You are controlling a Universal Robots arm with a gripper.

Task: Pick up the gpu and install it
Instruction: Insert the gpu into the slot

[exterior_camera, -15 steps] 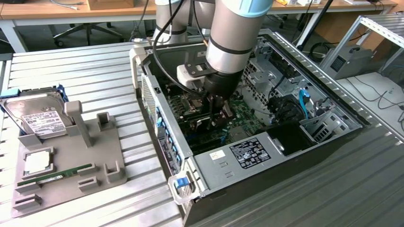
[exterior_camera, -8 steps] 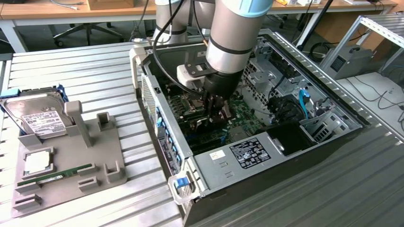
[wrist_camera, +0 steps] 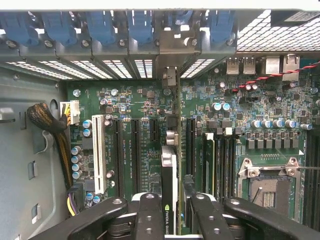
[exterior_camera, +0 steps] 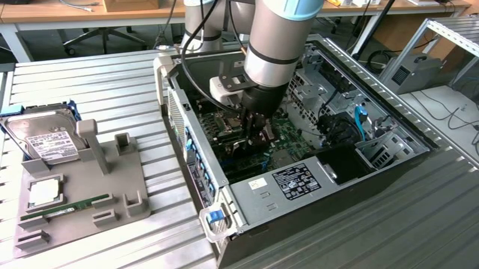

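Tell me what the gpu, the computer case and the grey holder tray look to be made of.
gpu: dark printed circuit board, seen edge-on, with a matte black, probably plastic, cooler.
Computer case: silvery sheet metal, bare and dull, with punched vent holes.
Holder tray: matte grey, uniform, blocky posts; likely moulded or printed plastic.

Robotics lab or workshop: ribbed metal workbench [exterior_camera: 97, 89] across frame, open black desktop computer case [exterior_camera: 299, 185] at centre, wooden desks [exterior_camera: 67, 14] along top edge (cables trailing), grey parts fixture [exterior_camera: 82, 196] lower left.

gpu [wrist_camera: 169, 200] black, edge-on | motherboard [wrist_camera: 150, 145] green | slot clips [wrist_camera: 100, 25] blue | pincer [wrist_camera: 169, 215] black | hard drive [exterior_camera: 45, 137] silver w/ white label
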